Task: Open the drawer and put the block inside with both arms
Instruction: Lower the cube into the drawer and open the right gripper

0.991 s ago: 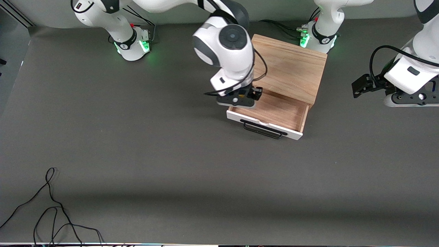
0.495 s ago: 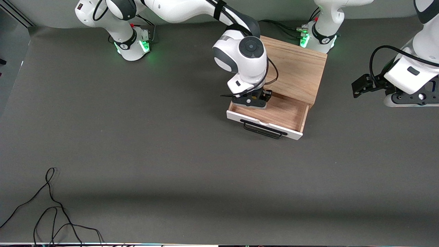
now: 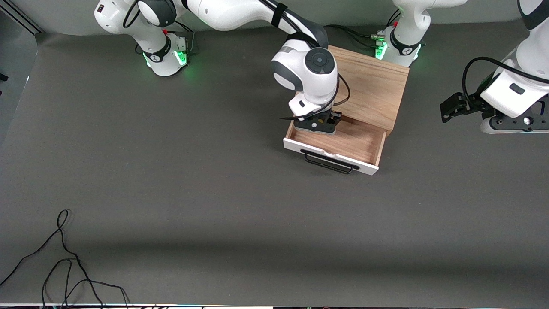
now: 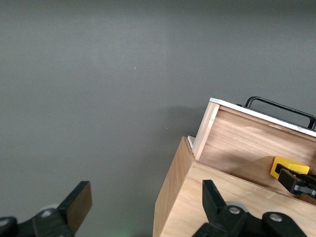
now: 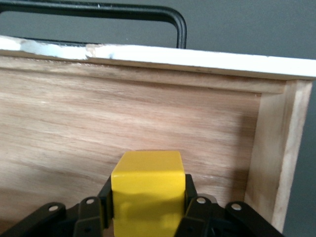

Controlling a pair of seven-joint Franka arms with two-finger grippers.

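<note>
The drawer (image 3: 339,146) stands pulled out of the box (image 3: 369,86), and the right claw (image 3: 321,125) hangs low inside it at the corner toward the right arm's end, pinching the block (image 5: 148,190) between its fingers. The block sits just over the wood floor; I can't tell whether it touches. So the drop looks straight down, and letting go should be enough. The left claw (image 4: 143,212) waits spread wide and empty, over the counter (image 3: 214,193) off the box's other end.

A loose black cable (image 3: 64,257) (looped and tangled) lies on the grey table (image 3: 214,193), nearest the front camera.
</note>
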